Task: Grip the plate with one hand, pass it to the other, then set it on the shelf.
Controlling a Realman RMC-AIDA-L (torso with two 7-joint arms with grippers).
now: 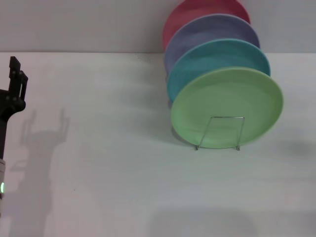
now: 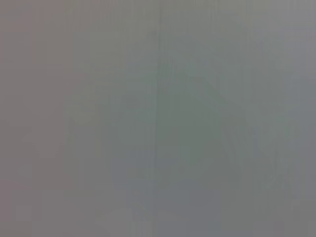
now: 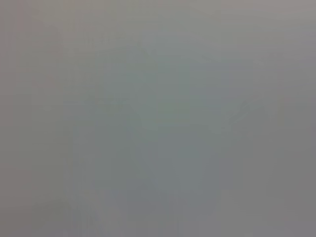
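Observation:
The light green plate (image 1: 227, 106) stands upright at the front of the silver wire shelf (image 1: 219, 132), leaning back in front of the other plates. No gripper touches it. My left gripper (image 1: 14, 79) is at the far left edge of the head view, held above the table and far from the plate. It holds nothing, and its shadow on the table shows two fingers apart. My right gripper is out of view. Both wrist views show only a blank grey surface.
Behind the green plate in the shelf stand a turquoise-blue plate (image 1: 217, 57), a lavender plate (image 1: 212, 29) and a pink plate (image 1: 197, 12). The white table (image 1: 123, 173) stretches left of and in front of the shelf.

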